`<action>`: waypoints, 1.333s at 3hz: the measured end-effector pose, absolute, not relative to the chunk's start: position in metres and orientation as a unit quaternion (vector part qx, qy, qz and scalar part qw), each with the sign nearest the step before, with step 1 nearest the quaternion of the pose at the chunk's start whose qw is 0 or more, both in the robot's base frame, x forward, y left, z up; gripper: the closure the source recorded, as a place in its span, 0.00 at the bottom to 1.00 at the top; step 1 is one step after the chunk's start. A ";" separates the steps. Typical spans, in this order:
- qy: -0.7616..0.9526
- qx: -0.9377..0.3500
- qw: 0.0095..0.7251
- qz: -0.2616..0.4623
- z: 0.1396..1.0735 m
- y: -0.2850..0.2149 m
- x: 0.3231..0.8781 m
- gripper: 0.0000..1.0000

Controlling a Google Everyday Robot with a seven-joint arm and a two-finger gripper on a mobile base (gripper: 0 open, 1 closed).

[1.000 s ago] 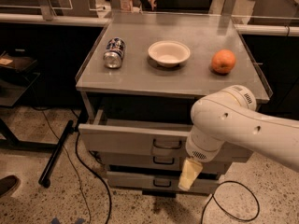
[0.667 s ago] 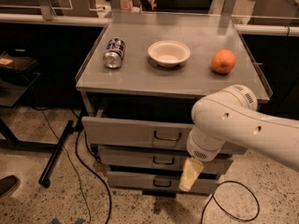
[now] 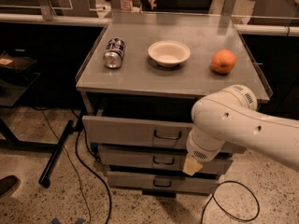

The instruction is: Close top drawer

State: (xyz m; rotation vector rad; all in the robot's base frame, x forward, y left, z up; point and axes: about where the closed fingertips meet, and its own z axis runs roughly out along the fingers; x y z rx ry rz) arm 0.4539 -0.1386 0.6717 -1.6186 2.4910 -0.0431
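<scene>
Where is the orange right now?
In the camera view the orange sits on the right side of the cabinet top, right of the white bowl. The gripper hangs lower, in front of the drawers beneath the top drawer.

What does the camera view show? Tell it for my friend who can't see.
A white robot arm hangs before a grey cabinet, its gripper just below the top drawer, whose front stands slightly out. On top are a tipped-over can, a white bowl and an orange.
</scene>
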 end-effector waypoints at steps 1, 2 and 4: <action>0.841 -0.533 0.095 -0.020 0.676 -0.140 0.471 0.70; 0.845 -0.523 0.109 -0.031 0.675 -0.139 0.496 0.93; 0.844 -0.519 0.122 -0.057 0.667 -0.134 0.527 1.00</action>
